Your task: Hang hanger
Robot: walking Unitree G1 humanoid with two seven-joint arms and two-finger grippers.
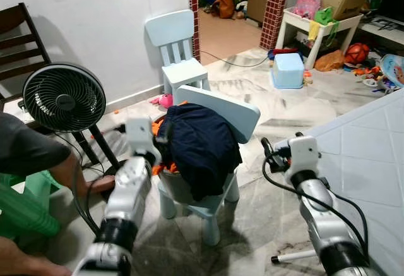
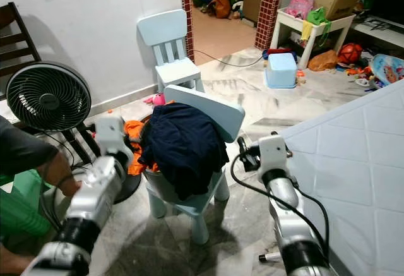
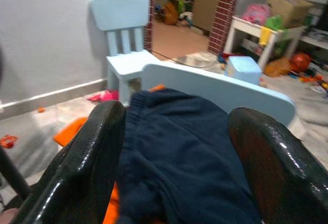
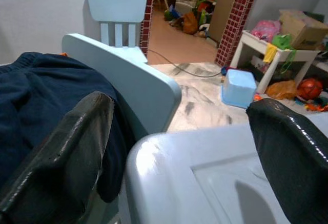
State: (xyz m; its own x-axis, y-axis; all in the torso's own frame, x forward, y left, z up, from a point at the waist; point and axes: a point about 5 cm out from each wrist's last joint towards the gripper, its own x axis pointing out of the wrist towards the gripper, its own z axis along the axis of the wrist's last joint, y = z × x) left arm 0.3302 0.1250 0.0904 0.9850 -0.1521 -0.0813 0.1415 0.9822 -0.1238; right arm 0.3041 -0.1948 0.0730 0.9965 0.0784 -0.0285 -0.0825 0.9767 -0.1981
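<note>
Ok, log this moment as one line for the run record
task: hang hanger | left pincer: open, at navy garment on near blue chair | right pincer: open, beside chair | hanger: not seen | person's foot: by fan

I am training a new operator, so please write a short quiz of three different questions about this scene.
1. True or false: the dark navy garment is draped over the near light blue plastic child chair.
2. What is on the near chair, under the navy garment, on the robot's left side? A) orange cloth B) green towel C) white bag
3. Fill in: the left gripper has its two black fingers ____.

Key: 1 true; 2 A, the orange cloth; 3 open.
</note>
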